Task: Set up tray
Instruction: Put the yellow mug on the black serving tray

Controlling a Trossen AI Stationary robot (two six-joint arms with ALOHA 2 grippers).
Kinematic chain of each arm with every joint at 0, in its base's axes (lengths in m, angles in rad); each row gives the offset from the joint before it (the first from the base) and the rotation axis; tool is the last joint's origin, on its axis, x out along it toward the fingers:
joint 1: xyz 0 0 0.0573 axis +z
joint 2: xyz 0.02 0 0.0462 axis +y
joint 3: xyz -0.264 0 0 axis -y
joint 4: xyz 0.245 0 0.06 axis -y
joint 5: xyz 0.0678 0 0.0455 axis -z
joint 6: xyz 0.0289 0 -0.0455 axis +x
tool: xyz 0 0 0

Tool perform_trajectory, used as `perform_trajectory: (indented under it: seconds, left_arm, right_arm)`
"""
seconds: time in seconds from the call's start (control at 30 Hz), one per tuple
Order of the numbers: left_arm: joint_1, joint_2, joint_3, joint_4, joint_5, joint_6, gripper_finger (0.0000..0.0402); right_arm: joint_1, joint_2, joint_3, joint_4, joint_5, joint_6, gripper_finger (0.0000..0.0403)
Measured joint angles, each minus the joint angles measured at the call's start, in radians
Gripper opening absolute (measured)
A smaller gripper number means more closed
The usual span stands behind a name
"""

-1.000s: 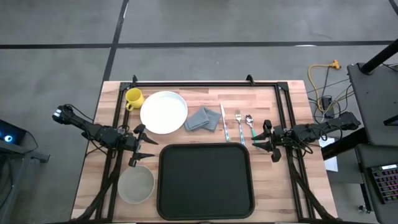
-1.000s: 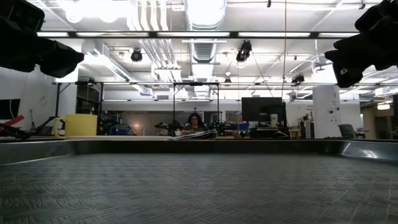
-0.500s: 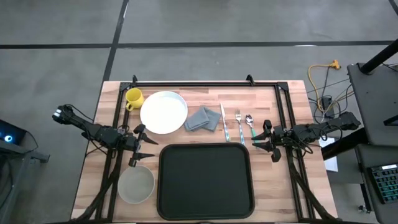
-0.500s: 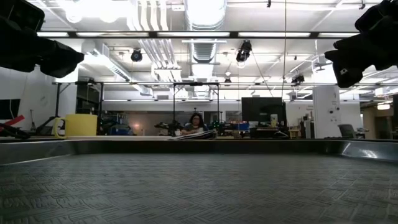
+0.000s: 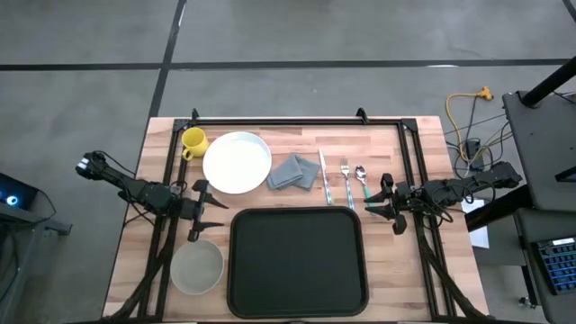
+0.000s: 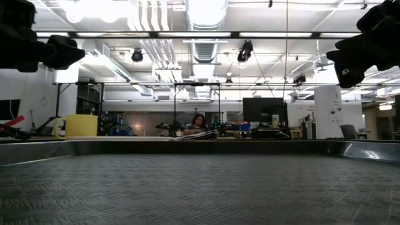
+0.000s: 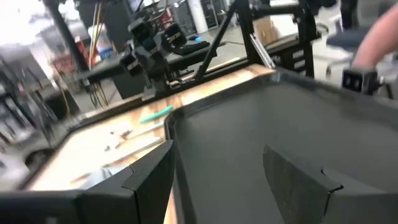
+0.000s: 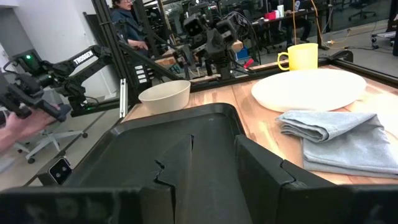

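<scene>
Two open, empty end effectors are hovering beside the black tray (image 5: pixel 298 261), which is lying at the table's (image 5: pixel 396 279) near edge: left end effector (image 5: pixel 213 217), right end effector (image 5: pixel 370 206).

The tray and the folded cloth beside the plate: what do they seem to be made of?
The tray looks like black plastic, matte, with a fine ribbed texture on its floor in the low view. The cloth appears to be soft grey woven fabric, judging by its limp folds.
</scene>
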Motion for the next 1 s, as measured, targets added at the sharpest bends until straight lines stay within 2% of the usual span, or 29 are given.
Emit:
perform_trajectory:
  seconds: [0.13, 0.37, 0.57, 0.8, 0.9, 1.0]
  left_arm:
    - [0.0, 0.0, 0.0, 0.0, 0.0, 0.048, 0.0224]
    - [0.0, 0.0, 0.0, 0.0, 0.0, 0.044, 0.0224]
    - [0.0, 0.0, 0.0, 0.0, 0.004, -0.208, 0.0224]
    - [0.001, 0.0, 0.0, 0.025, 0.002, -0.194, 0.0224]
    - [0.001, 0.0, 0.0, 0.064, -0.035, -0.176, 0.0224]
    - [0.012, 0.0, 0.0, 0.108, -0.12, -0.171, 0.0224]
  right_arm:
    - [0.0, 0.0, 0.0, 0.0, 0.0, 0.0, 0.0112]
    - [0.0, 0.0, 0.0, 0.0, 0.0, 0.0, 0.0112]
    - [0.0, 0.0, 0.0, 0.0, 0.0, 0.0, 0.0112]
    - [0.0, 0.0, 0.0, 0.0, 0.0, 0.0, 0.0112]
    - [0.0, 0.0, 0.0, 0.0, 0.0, 0.0, 0.0112]
    - [0.0, 0.0, 0.0, 0.0, 0.0, 0.0, 0.0112]
